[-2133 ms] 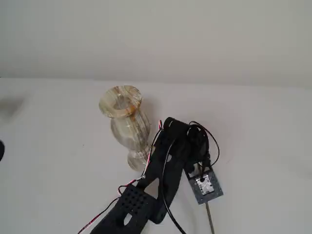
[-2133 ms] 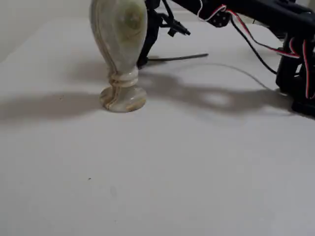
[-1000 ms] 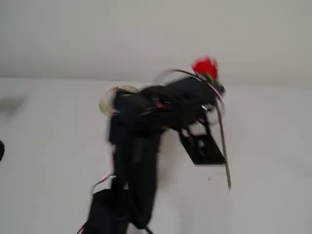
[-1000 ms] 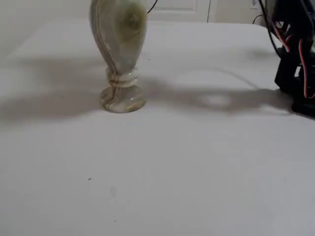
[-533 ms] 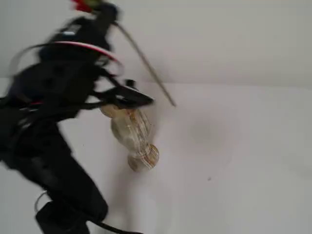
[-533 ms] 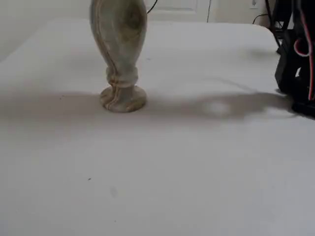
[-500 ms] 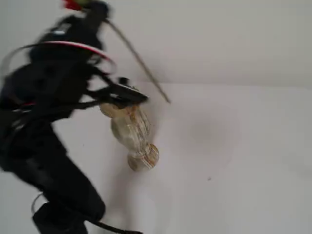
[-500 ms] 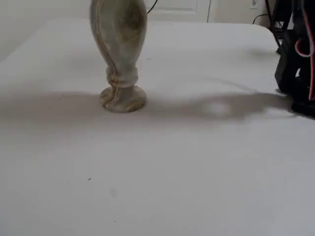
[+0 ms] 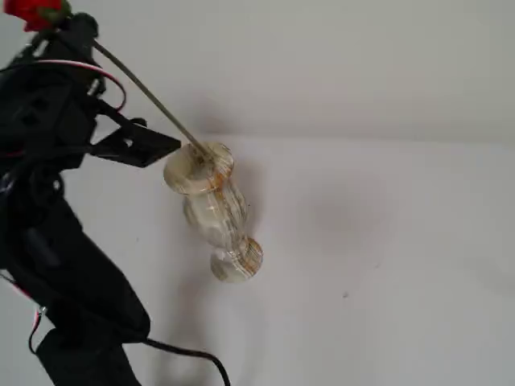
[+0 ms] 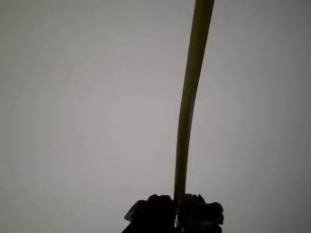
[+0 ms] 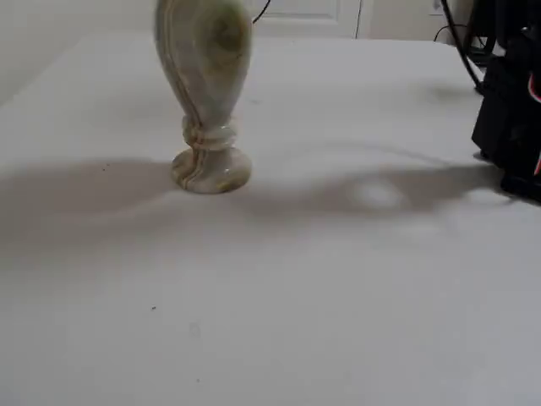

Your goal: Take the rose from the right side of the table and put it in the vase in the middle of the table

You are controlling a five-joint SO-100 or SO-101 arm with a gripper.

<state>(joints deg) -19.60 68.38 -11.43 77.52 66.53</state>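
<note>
Soft, dim, even light is falling on the table (image 11: 338, 296), the arm is casting broad blurred shadows across it, and the wrist view is showing grey haze.

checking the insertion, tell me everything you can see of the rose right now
The rose has a bright red bud at the top left of a fixed view, above the black gripper that clamps it just under the bud. Its long, thin grey-green stem slants down to the right, lifted off the table, and its lower tip sits at the mouth of the vase. Whether the tip is inside cannot be told. The wrist view shows the stem alone, slightly bowed.
</note>
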